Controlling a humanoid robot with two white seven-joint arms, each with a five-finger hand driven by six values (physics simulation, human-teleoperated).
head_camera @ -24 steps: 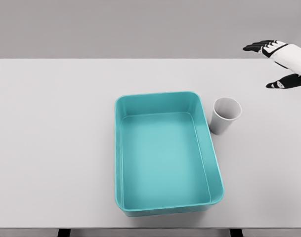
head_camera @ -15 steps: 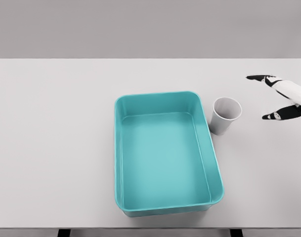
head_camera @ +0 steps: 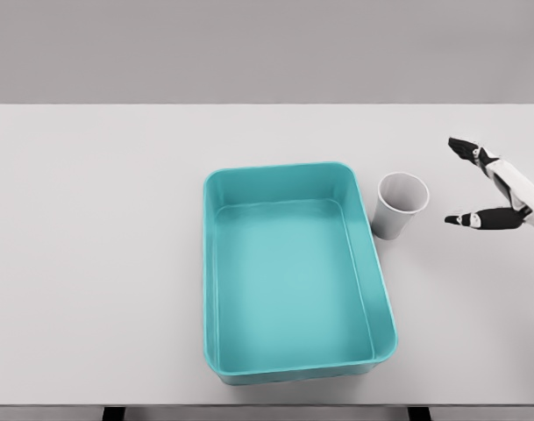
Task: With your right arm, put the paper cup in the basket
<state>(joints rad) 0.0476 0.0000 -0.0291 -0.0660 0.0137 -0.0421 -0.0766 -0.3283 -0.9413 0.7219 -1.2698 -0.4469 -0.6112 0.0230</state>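
Note:
A white paper cup stands upright on the table, just right of the teal basket and close to its upper right corner. My right hand comes in from the right edge, level with the cup and a short way to its right. Its black-tipped fingers and thumb are spread apart and hold nothing. The basket is a shallow rectangular tub with nothing inside. The left arm does not show.
The light grey table spans the whole view, with its far edge near the top and its front edge along the bottom. Dark legs show under the front edge.
My right hand has come down from the table's far right corner and moved left, closer to the cup. The cup and basket have not moved.

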